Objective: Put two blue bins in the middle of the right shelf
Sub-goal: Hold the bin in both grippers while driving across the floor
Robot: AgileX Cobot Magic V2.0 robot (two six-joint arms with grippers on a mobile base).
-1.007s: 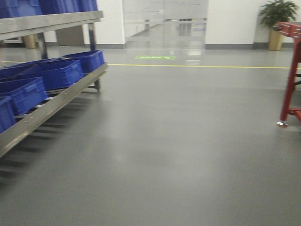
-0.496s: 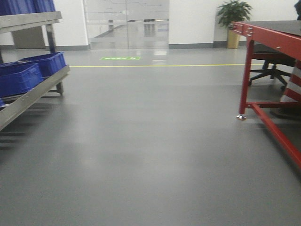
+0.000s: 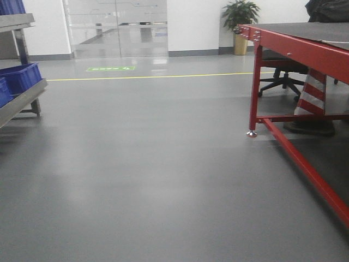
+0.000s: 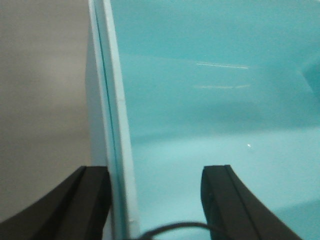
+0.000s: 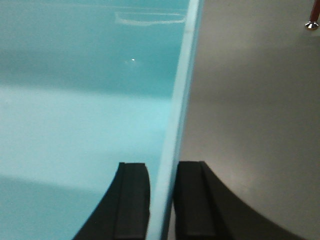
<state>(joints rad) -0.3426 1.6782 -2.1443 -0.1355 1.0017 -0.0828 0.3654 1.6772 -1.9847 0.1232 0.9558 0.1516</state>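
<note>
A blue bin (image 4: 215, 100), pale turquoise in both wrist views, fills most of them. In the left wrist view my left gripper (image 4: 155, 172) is open and straddles the bin's side rim (image 4: 112, 100). Its outer finger (image 4: 85, 200) rests against the wall and its other finger (image 4: 225, 200) is well inside the bin. In the right wrist view my right gripper (image 5: 162, 170) is shut on the opposite rim of the same bin (image 5: 85, 100). More blue bins (image 3: 19, 76) sit on a metal rack at the far left of the front view. The right shelf is out of view.
A red-framed table (image 3: 294, 41) with a low red floor rail (image 3: 305, 169) takes up the right side. Behind it are an office chair (image 3: 281, 79) and a striped cone (image 3: 312, 93). The metal rack (image 3: 22, 101) is at the left edge. Grey floor (image 3: 152, 164) runs ahead to a yellow line and glass doors.
The front view has swung right. The rack with bins slid to the left edge, and the red table came in from the right and now looms larger.
</note>
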